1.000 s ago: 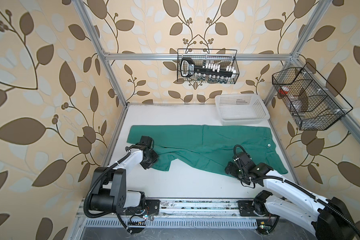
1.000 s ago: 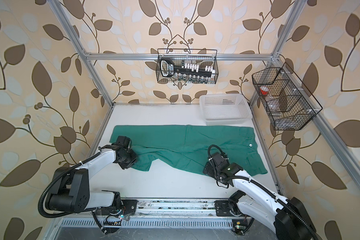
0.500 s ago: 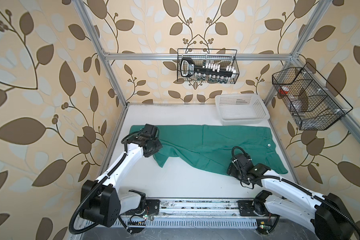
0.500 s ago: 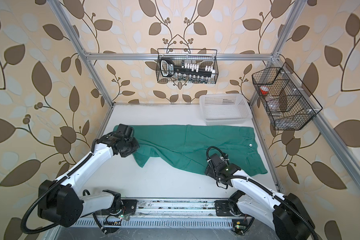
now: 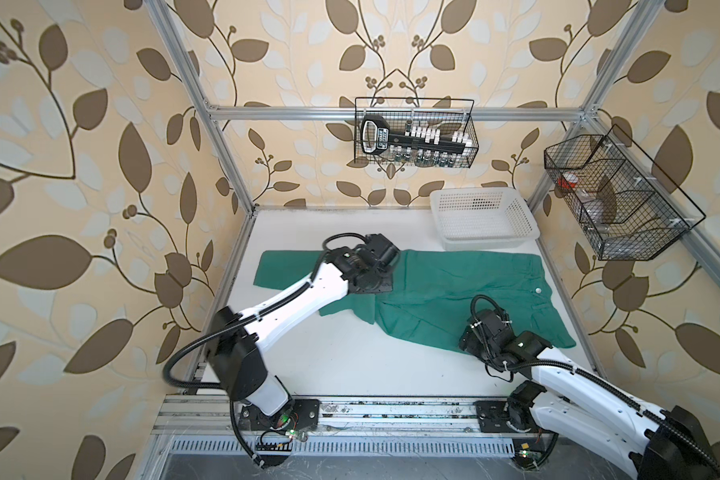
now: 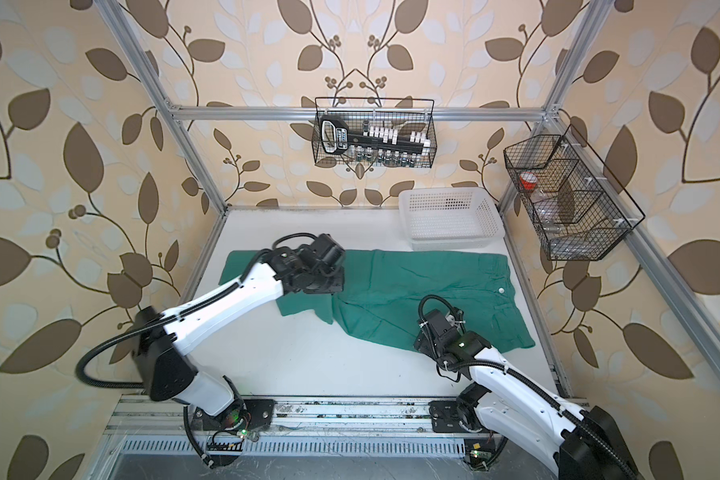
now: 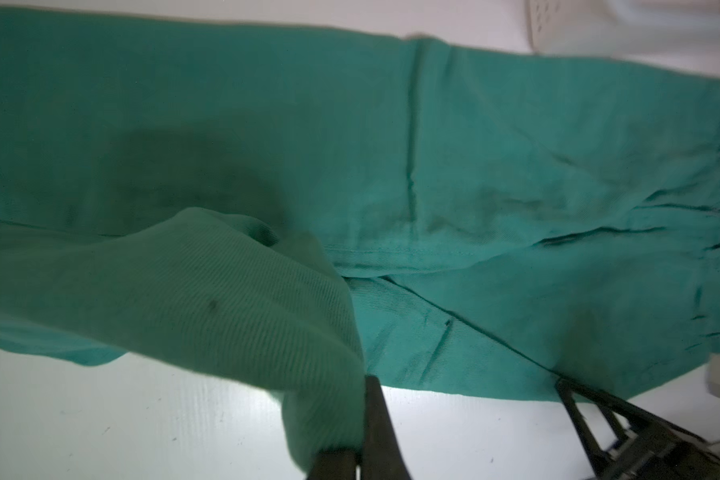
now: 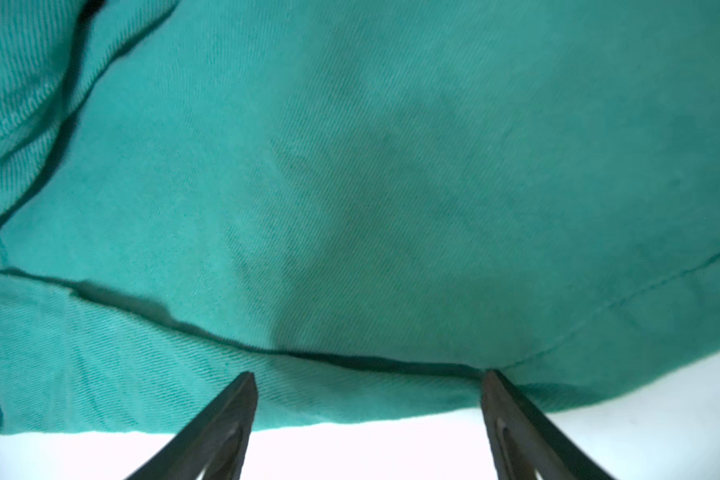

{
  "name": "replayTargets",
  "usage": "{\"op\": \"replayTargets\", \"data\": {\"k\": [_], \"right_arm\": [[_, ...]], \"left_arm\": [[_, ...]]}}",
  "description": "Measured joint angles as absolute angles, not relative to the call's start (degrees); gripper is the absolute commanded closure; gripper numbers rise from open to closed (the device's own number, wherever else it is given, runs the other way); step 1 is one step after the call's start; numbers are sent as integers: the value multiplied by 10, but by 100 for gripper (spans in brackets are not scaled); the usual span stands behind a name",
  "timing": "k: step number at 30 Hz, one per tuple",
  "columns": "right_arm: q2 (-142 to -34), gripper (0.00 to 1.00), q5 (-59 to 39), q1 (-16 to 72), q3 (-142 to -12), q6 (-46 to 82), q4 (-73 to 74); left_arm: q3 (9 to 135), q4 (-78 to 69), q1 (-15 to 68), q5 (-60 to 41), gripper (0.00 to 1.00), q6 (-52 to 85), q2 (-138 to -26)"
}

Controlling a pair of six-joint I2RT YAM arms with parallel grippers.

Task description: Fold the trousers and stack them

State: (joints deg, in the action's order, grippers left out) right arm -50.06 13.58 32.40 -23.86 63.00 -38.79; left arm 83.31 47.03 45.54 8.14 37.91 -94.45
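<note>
The trousers (image 5: 454, 291) lay spread across the white tabletop (image 5: 350, 361), just beside the white basket (image 5: 483, 220). The left tool (image 5: 375, 284) was clenched on a raised fold of one leg — the right tool (image 8: 366, 374) stood released, its jaws apart over the near hem.

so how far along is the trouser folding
Done: trousers lie spread on the table, no fold finished. In hand: left pincer shut on one leg's end, lifted above the other leg; right pincer open at the near edge. Left: every fold, then stacking.
</note>
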Motion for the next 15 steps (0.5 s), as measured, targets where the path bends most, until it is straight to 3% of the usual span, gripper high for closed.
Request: {"op": "replayTargets", "data": {"k": [2,6,12,15], "right_arm": [[-493,15,136,320,-239,630,-393],[-485,15,136,317,-239,630,-396],[-484,14,136,317,-239,630,-395],[-480,14,136,313,-238,629,-396]], "left_arm": [[850,457,475,79,100,371,-1018],[871,446,491,68,89,349,-1109],[909,445,492,46,57,322,-1154],[915,453,492,50,49,311,-1146]]}}
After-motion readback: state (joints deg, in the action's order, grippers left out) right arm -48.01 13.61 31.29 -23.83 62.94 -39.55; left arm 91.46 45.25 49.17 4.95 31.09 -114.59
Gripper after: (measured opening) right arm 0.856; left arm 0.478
